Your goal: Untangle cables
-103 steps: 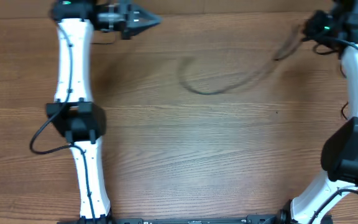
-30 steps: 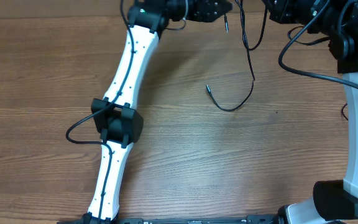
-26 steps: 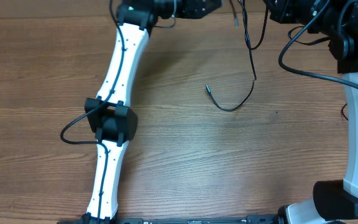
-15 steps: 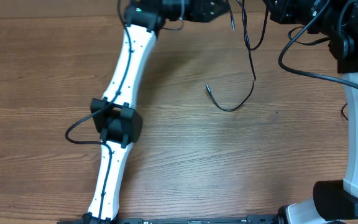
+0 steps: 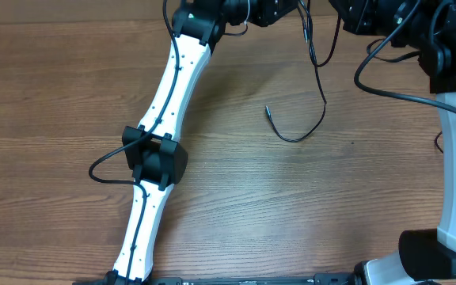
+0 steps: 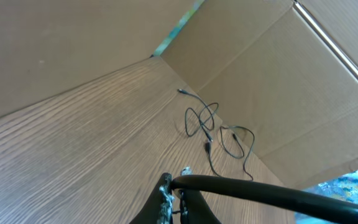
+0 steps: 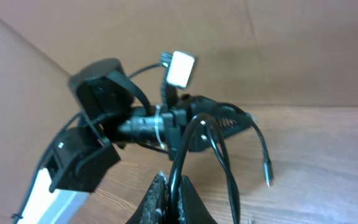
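At left, brown wood-grain table (image 5: pixel 38 174), evenly lit, backed along the far edge by a strip of cardboard (image 5: pixel 54 9); slanting over it from near edge to far edge, the white left arm (image 5: pixel 180 79); at that arm's tip, the left gripper (image 6: pixel 174 184), clenched on a thin black cable (image 5: pixel 291 140); strung from there across to the right gripper (image 7: pixel 171 186), also clamped on the cable, with loops rising out of the closed fingers; below the two, trails toward the near side, then hooks back over the wood to a small plug end (image 5: pixel 267 111) near the table's middle; in the left wrist view, plain cardboard walls (image 6: pixel 278 81) meeting at a corner, and near them on the wood a tangle (image 6: pixel 202 121) of thin cords, well apart from the gripper; cannot tell whether joined to the held cable; past the cardboard, a blue patterned patch (image 6: pixel 353 180); at far right, the white right arm (image 5: pixel 454 158) along the table's edge.
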{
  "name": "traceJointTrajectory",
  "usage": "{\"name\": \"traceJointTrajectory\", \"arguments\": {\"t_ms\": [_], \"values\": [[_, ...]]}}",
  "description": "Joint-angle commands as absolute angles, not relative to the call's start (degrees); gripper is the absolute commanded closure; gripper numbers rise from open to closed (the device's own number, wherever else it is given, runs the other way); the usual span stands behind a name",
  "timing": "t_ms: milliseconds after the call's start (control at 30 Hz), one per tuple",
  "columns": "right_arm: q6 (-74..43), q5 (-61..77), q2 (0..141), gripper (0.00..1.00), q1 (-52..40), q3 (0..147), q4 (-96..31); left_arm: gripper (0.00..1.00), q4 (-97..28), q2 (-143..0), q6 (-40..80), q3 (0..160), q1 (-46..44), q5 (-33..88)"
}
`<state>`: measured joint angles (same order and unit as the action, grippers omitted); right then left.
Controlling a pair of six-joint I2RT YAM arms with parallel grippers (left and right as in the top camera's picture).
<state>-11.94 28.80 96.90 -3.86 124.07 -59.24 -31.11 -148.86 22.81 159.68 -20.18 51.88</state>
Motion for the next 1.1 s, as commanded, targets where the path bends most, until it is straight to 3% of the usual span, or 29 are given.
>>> {"name": "traceJointTrajectory", "arguments": {"t_ms": [0,267,467,767,1067], "values": [[-10.09,22.63,95.50,0.96,-4.03,124.33,-60.90,0.96,-32.03,-147.72,24.67,160.11,-17.21,54.92],[-8.69,19.49,98.04,0.96,-3.09,124.09,-61.32,0.96,-41.71,-143.44,24.49,160.35,-8.95,61.34],[-9.15,19.35,100.71,0.96,3.88,124.09,-62.13,0.96,-54.22,-138.06,17.17,160.35,-2.17,60.64],[-9.13,13.10,103.83,0.96,6.55,124.09,-63.75,0.96,-65.47,-134.08,12.32,160.35,3.81,58.04],[-9.17,21.28,104.07,0.96,5.48,124.09,-62.19,0.96,-68.58,-134.02,7.75,160.35,1.28,57.95]]}}
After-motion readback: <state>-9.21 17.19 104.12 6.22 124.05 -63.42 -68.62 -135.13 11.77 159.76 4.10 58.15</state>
